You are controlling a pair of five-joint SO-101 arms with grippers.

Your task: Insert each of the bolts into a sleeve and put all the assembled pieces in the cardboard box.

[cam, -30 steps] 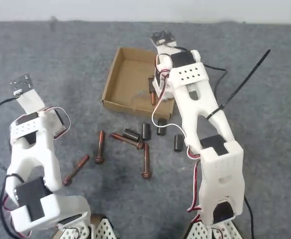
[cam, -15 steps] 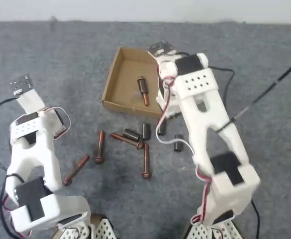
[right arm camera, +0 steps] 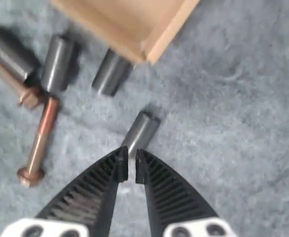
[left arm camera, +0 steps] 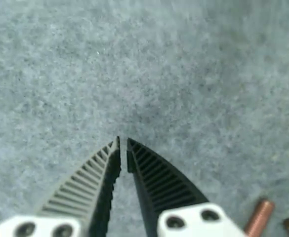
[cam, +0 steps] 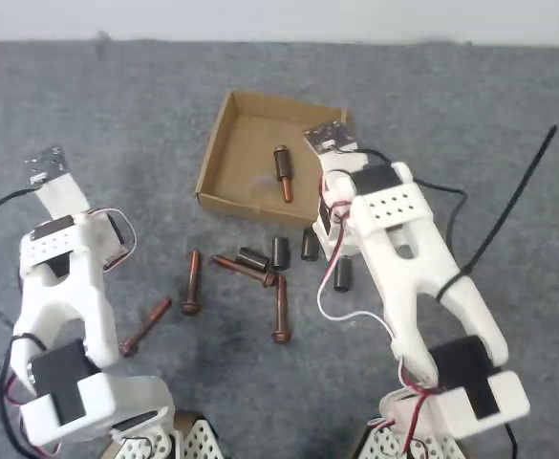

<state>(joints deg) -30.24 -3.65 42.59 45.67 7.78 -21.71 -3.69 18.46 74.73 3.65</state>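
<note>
An assembled bolt in its sleeve [cam: 283, 172] lies inside the cardboard box [cam: 212, 158]. Loose dark sleeves [cam: 280, 251] and copper bolts [cam: 193, 282] are scattered in front of the box. My right gripper [right arm camera: 128, 160] is shut and holds nothing. Its tips sit just at the near end of a lone sleeve [right arm camera: 141, 131], which lies beside the box corner [right arm camera: 134, 24]. Three more sleeves [right arm camera: 111, 74] and two bolts [right arm camera: 38, 145] lie close by. My left gripper [left arm camera: 123, 143] is shut over bare carpet, with a bolt tip [left arm camera: 259, 217] off to one side.
The right arm [cam: 394, 220] stretches over the sleeve [cam: 342, 274] to the box's front right. The left arm [cam: 64, 258] stands at the table's left, apart from the parts. One bolt [cam: 145, 325] lies nearest to it. Grey carpet covers the table.
The right arm has drawn back from over the box toward the loose sleeves, and the assembled piece now lies in the box. The left arm has kept still.
</note>
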